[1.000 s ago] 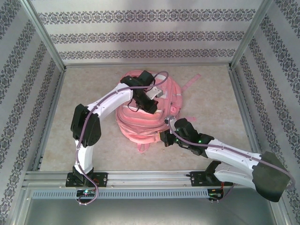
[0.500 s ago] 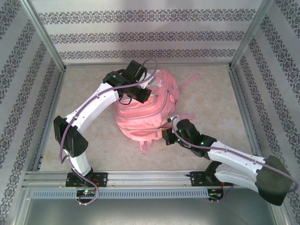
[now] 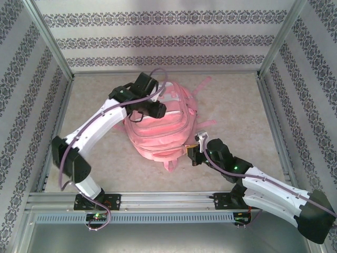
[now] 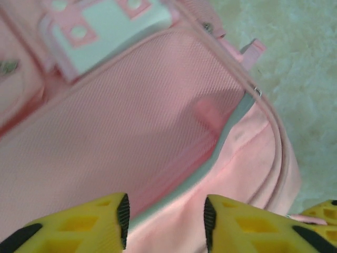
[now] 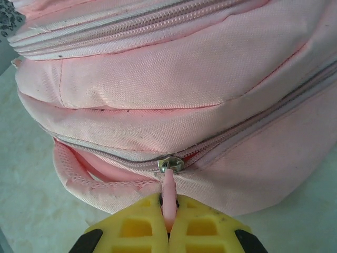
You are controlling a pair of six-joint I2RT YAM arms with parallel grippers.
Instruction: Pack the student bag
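Observation:
The student bag (image 3: pixel 158 132), a big pink backpack, lies in the middle of the table. My left gripper (image 3: pixel 156 109) hovers over its far top part. In the left wrist view this gripper (image 4: pixel 166 221) is open, its yellow fingers (image 4: pixel 100 221) standing apart just above pink fabric and a pale trim edge (image 4: pixel 221 145), with nothing gripped. My right gripper (image 3: pixel 194 154) is at the bag's near right side. In the right wrist view this gripper (image 5: pixel 168 224) is shut on the pink zipper pull (image 5: pixel 168 192), which hangs from a metal slider (image 5: pixel 170 164) on the zipper line.
Patterned walls and metal frame posts (image 3: pixel 52 52) enclose the table on three sides. A metal rail (image 3: pixel 168 199) runs along the near edge. Loose pink straps (image 3: pixel 202 84) trail from the bag's far right. Bare tabletop (image 3: pixel 237 105) lies right and left of the bag.
The left gripper has opened and let go of the bag fabric, and its arm has swung left and farther out. The bag has settled flatter. The right gripper has drawn slightly right with the pull.

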